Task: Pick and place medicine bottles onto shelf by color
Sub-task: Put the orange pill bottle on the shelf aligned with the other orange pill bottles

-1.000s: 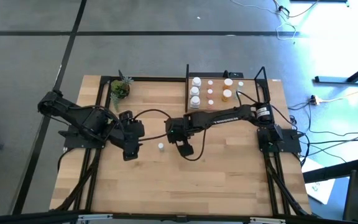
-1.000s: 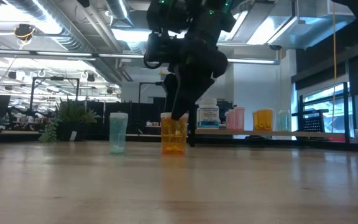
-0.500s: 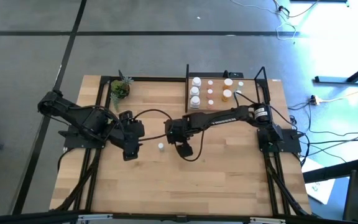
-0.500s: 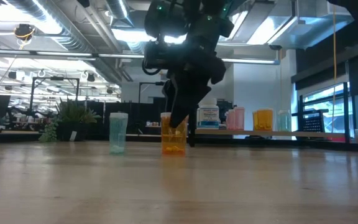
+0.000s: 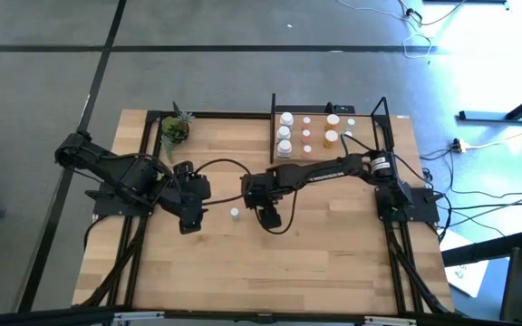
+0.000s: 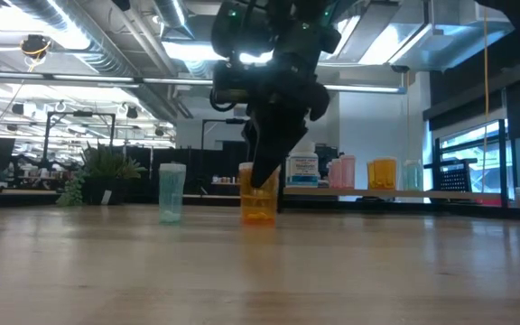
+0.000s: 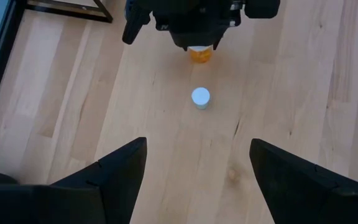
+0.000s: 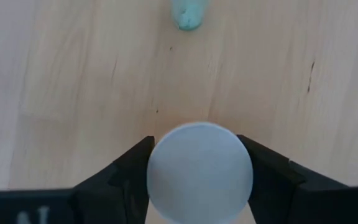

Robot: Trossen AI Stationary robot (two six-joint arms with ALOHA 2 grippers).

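**Right gripper closing around an orange bottle at mid-table**

The right gripper [image 5: 265,215] is reaching down over the middle of the table [image 5: 333,263], and an orange bottle [image 6: 259,205] with a white cap is standing upright between its two fingers [image 8: 124,171]. In the right wrist view the cap is filling the gap, with both fingers sitting right against its sides; whether they are already pressing on it cannot be told. In the low view the bottle's base is resting on the wood.

A pale green bottle [image 6: 171,192] is standing just beside it, between the two arms and clear of both grippers. The left gripper [image 5: 188,223] is hovering near that bottle with its fingers [image 7: 114,177] spread apart, holding nothing.

At the far edge, the shelf [image 5: 361,136] is carrying several more bottles: white ones [image 5: 285,132] along its left side and an orange one [image 5: 332,138] nearer the middle. A small potted plant [image 5: 175,129] is sitting at the far left corner, well apart from the grippers.
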